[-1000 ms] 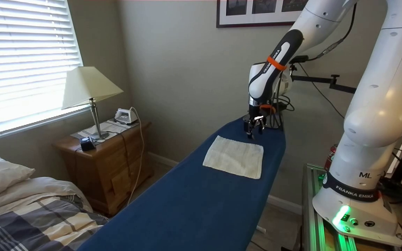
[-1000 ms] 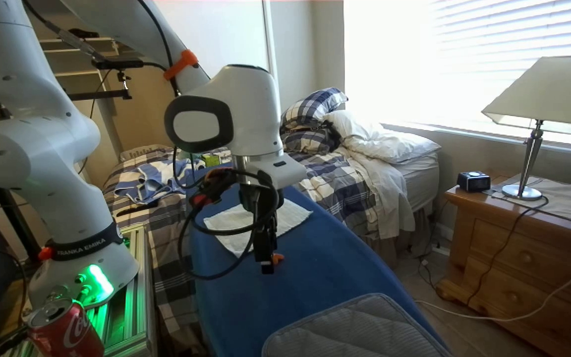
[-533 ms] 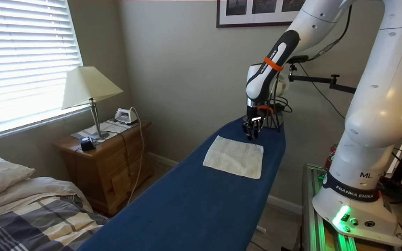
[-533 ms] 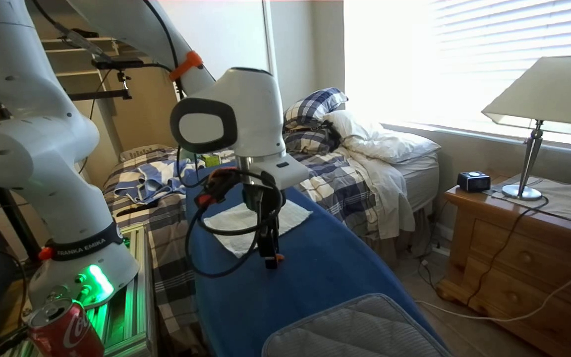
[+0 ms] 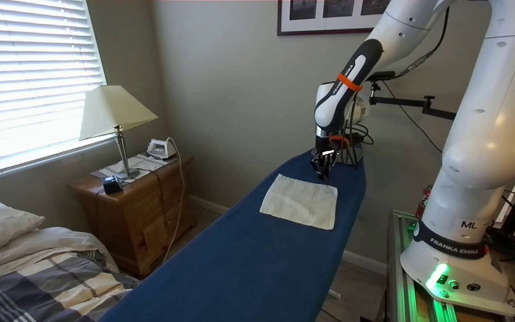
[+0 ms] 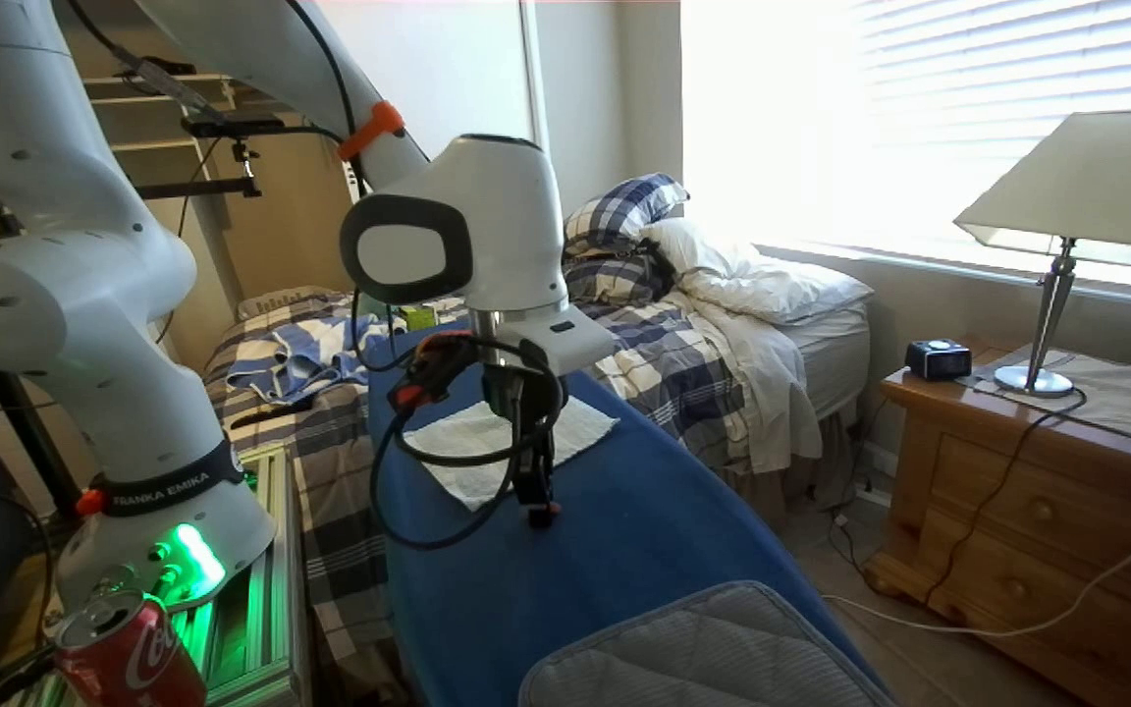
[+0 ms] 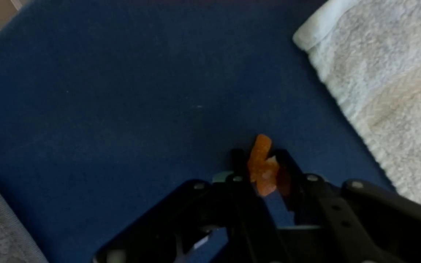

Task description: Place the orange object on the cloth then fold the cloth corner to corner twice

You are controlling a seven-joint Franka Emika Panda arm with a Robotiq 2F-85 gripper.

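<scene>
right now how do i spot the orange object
Start at the blue ironing board, then find the black gripper beside the white cloth. Between its jaws sits the small orange object, its colour unlike the black, white and blue around it.

Pale cloth (image 5: 300, 201) spread flat on blue ironing board (image 5: 244, 264). Gripper (image 5: 322, 173) points down just beside cloth's far edge, at board's narrow far end; small and dark from this angle, so its state hard to read. White arm (image 5: 485, 143) fills right side, orange band (image 5: 350, 82) wrapped around it, green light (image 5: 437, 275) glowing on its base (image 5: 461, 273). At left, wooden nightstand (image 5: 112, 219) bears lamp (image 5: 116, 112), white iron (image 5: 159, 150) and small black box (image 5: 112, 184). Window blinds (image 5: 34, 80) partly behind lamp; plaid bedding (image 5: 56, 286) at lower left. Framed picture (image 5: 320, 22) on gray wall (image 5: 230, 89) above.
</scene>
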